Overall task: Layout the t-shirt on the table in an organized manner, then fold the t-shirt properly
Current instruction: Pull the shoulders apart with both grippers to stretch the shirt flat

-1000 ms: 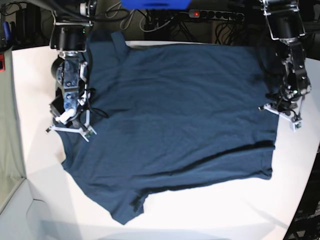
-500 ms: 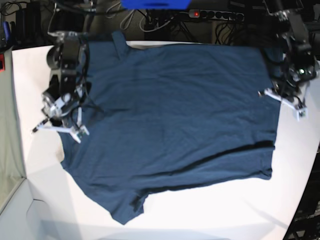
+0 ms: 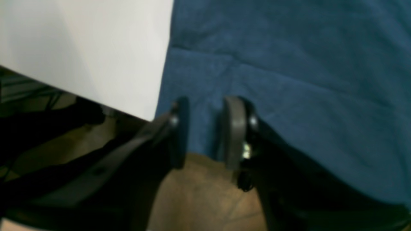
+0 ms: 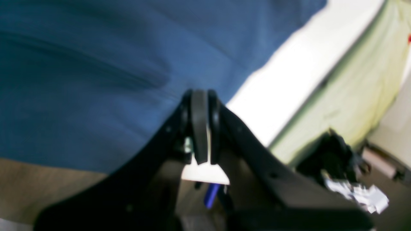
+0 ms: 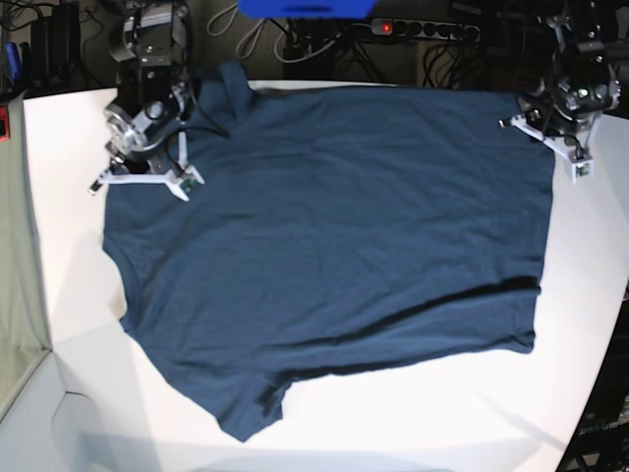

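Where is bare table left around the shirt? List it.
Bare table runs along the near edge below the t-shirt, and as a strip left of it beside the lower sleeve. The far corners are crowded by both arms.

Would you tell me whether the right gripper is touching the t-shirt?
Cannot tell: in the right wrist view the right gripper is shut over the t-shirt, but blur hides any contact.

We read no text, labels, brands or numbers in any view. The t-shirt (image 5: pixel 334 246) shows plain navy fabric, no print or legible tag. The table (image 5: pixel 69 236) is bare white, unmarked. Both wrist views are too blurred to make out any marking on the gripper parts. The power strip (image 5: pixel 423 29) at the back edge shows a red light only, no lettering we can resolve.
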